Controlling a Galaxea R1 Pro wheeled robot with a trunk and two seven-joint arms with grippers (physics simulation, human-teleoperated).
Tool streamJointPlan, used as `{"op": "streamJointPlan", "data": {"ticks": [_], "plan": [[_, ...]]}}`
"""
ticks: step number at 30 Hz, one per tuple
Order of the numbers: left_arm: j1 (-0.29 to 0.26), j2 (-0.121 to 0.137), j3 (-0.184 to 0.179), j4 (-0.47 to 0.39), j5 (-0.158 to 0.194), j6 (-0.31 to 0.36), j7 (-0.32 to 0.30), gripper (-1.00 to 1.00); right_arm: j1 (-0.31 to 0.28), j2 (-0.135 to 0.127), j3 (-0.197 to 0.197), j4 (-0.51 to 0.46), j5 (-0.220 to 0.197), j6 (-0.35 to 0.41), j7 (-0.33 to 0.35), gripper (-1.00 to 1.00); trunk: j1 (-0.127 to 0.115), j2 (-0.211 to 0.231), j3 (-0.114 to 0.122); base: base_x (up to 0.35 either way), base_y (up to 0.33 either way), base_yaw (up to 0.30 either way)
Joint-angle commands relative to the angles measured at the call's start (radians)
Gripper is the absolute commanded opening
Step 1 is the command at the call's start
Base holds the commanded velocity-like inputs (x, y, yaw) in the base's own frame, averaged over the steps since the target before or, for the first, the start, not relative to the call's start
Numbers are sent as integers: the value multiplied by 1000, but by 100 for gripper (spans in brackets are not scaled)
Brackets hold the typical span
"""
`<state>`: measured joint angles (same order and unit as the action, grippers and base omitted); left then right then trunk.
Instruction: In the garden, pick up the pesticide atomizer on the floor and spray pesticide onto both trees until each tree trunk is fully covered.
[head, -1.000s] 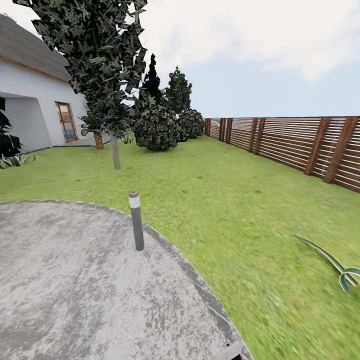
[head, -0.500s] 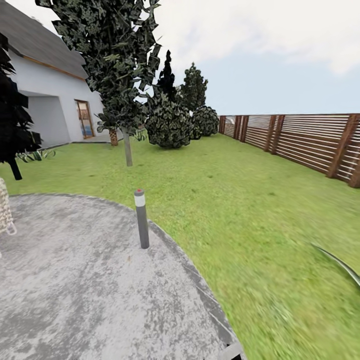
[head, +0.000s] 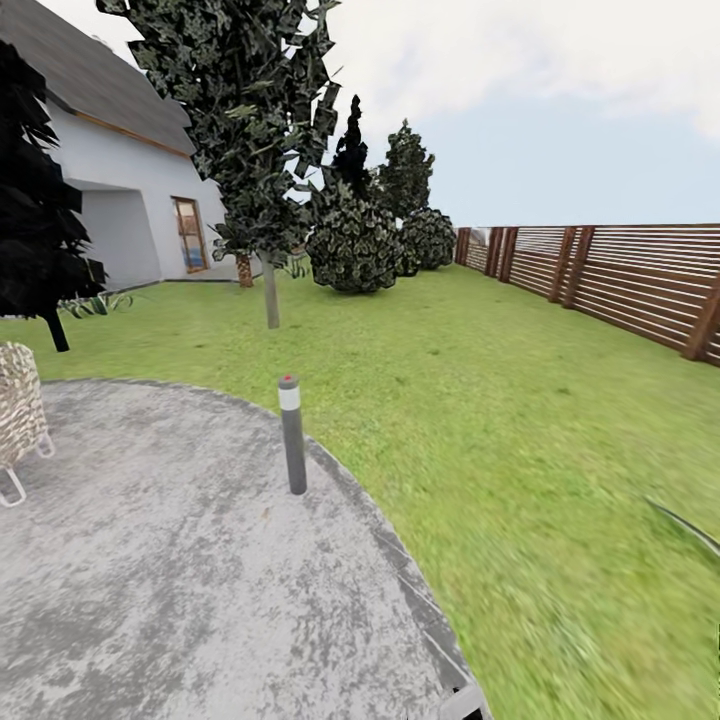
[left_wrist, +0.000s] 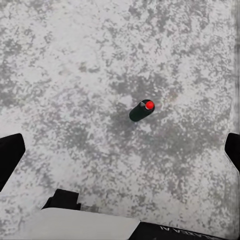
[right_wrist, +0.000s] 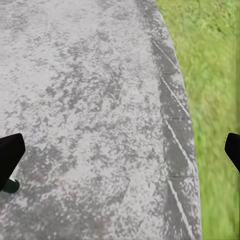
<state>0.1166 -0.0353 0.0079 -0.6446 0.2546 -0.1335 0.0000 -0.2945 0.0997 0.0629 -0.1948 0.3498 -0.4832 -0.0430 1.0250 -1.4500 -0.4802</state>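
On the grey paved pad (head: 150, 560), near its grass-side edge, the atomizer (head: 291, 435) stands upright, apparently light, rigid and smooth, best gripped around its dark body below the pale head; left gripper (left_wrist: 120, 150) and right gripper (right_wrist: 120, 150) have jaws apart, empty.

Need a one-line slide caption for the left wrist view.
Left gripper, fingers spread wide, looks down on grey speckled paving where a small dark bottle with a red dot on top stands.
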Motion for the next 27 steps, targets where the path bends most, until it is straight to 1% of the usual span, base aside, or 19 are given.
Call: {"op": "streamJointPlan", "data": {"ticks": [1,6,13,27], "plan": [[0,0,0,0,0,0,0,100,0,0,0,0,0,0,0,100,0,0,0,127,-254,11],[0,0,0,0,0,0,0,100,0,0,0,0,0,0,0,100,0,0,0,132,-267,94],[0,0,1,0,0,0,0,100,0,0,0,0,0,0,0,100,0,0,0,117,-261,261],[0,0,1,0,0,0,0,100,0,0,0,0,0,0,0,100,0,0,0,9,-24,299]]}}
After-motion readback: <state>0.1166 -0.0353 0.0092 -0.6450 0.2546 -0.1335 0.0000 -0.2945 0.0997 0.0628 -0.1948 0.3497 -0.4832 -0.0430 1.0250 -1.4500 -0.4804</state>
